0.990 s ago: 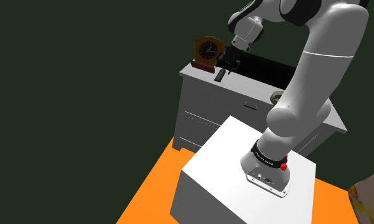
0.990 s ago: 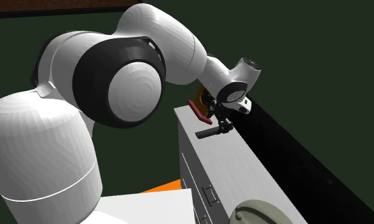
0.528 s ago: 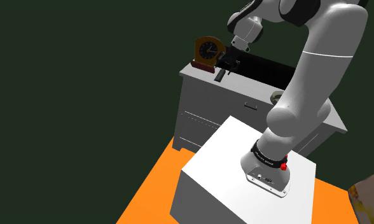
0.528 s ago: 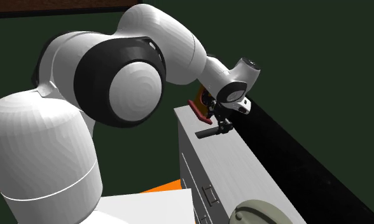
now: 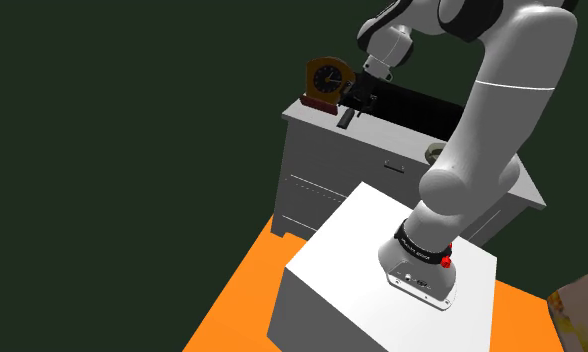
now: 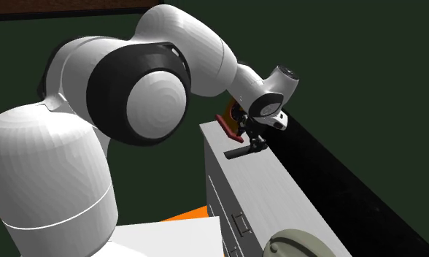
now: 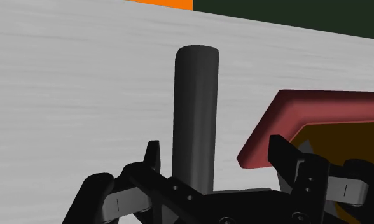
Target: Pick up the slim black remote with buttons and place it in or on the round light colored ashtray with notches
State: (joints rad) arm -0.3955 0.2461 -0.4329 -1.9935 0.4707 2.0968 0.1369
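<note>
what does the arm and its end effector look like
White arm of rounded, bulbous links with dark joints; a black band with a red button rings its foot. The end effector is all black, with two blocky fingers.

A grey cabinet with drawers stands on an orange floor before dark green walls.

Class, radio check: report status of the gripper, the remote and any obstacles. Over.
Gripper open, astride remote, not gripping. Remote flat on cabinet top. Clock base close beside gripper. Ashtray at cabinet's other end.
</note>
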